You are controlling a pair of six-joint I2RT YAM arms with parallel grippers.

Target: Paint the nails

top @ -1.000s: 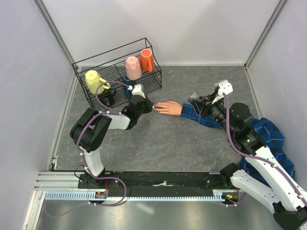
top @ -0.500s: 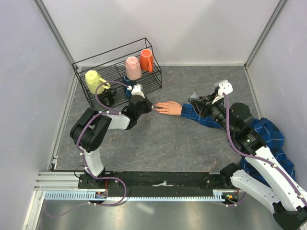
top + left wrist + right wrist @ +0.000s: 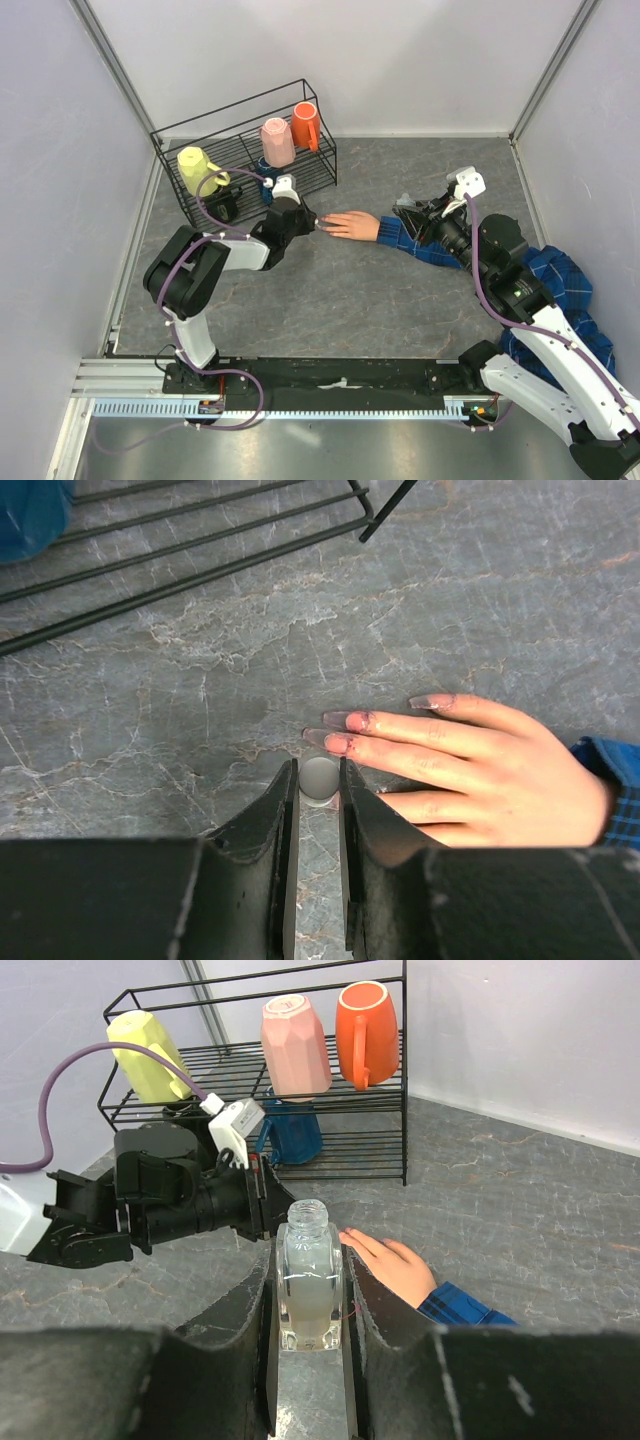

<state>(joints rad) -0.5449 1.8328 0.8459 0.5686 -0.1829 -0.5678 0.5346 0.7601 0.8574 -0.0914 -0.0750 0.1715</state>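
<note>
The peach-pink fake hand (image 3: 352,225) lies flat on the grey table, ending a blue plaid sleeve (image 3: 405,238). In the left wrist view its nails (image 3: 336,720) look smeared dark at the fingertips. My left gripper (image 3: 319,780) is shut on a small round whitish brush cap (image 3: 320,776), held right at the tips of the fingers (image 3: 440,740). It also shows in the top view (image 3: 316,224). My right gripper (image 3: 310,1270) is shut on a small clear bottle (image 3: 310,1280) with an open neck, held upright high above the table. It also shows in the top view (image 3: 412,214).
A black wire rack (image 3: 250,160) stands at the back left with a yellow mug (image 3: 197,168), a pink mug (image 3: 277,142), an orange mug (image 3: 306,126) and a blue cup (image 3: 292,1132). The plaid shirt (image 3: 560,285) lies bunched at the right wall.
My left arm's elbow has shifted slightly to the left; its gripper stays at the fingertips. The right arm and the hand have not moved.
</note>
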